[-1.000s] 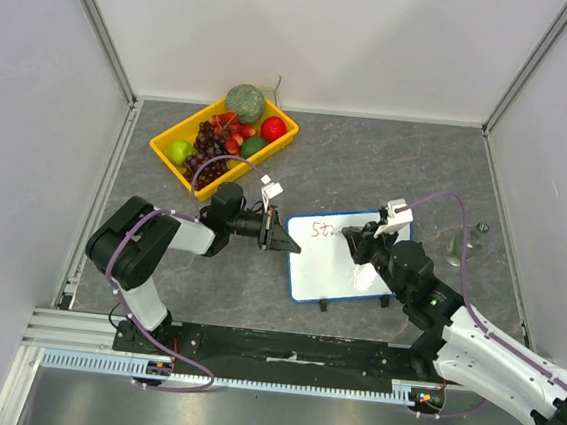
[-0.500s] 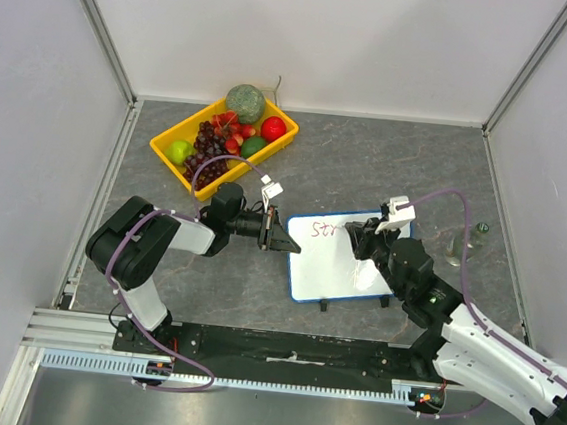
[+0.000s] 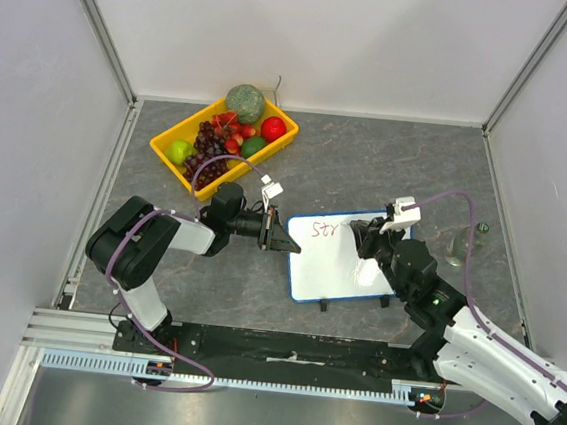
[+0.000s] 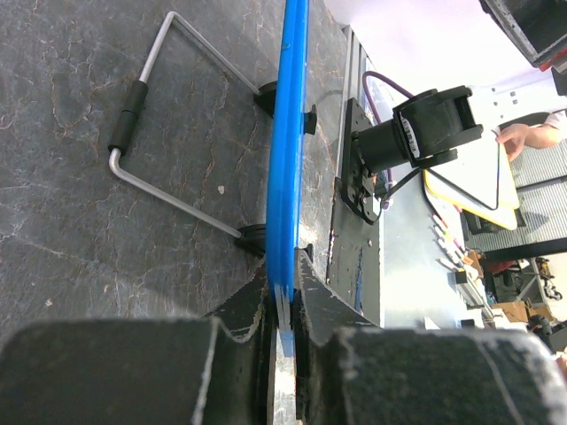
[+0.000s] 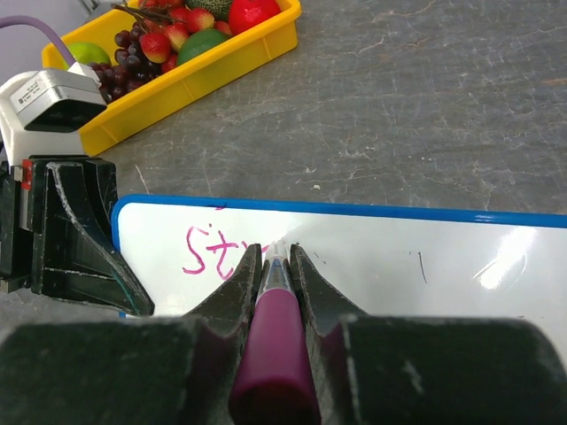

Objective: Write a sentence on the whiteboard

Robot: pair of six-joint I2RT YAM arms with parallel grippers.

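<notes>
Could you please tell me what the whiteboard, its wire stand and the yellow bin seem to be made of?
The whiteboard: glossy white face, likely coated, given the glare; blue rim looks like smooth plastic. The stand: bent shiny metal wire with a black sleeve. The yellow bin: probably moulded plastic, uniformly coloured.

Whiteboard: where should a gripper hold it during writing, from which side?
The whiteboard, by its thin blue left rim, from the left: feet lift it off the table, so jaws fit over and under, as the left gripper clamps it.
</notes>
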